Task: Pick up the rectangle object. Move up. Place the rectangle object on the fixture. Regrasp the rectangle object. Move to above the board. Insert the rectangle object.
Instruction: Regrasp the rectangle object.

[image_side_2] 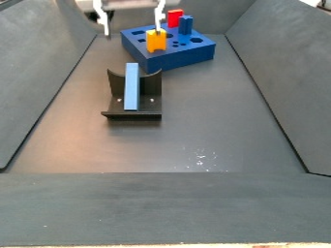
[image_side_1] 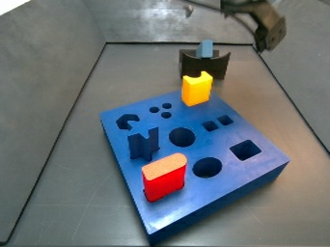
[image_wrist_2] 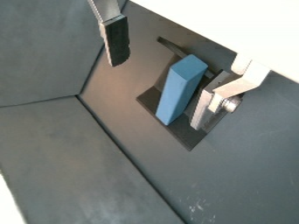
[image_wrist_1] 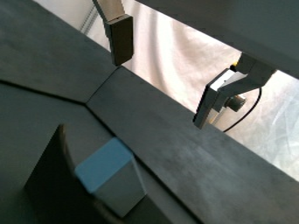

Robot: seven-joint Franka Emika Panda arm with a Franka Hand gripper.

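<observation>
- matte slate grey-blue rectangular bar [image_wrist_2: 179,88] leans in the dark u-shaped fixture [image_side_2: 132,105], long axis up its back wall.
- end effector [image_wrist_2: 163,74] wide open, empty, raised above bar; bar lies beyond fingertips [image_wrist_2: 115,39], regrasp pending.

Gripper [image_wrist_2: 163,77] with two flat silver fingers [image_wrist_2: 107,10], a dark pad on each one, a white block and a round screw on one finger in both wrist views, a thin black cable [image_wrist_1: 251,107] behind it
</observation>
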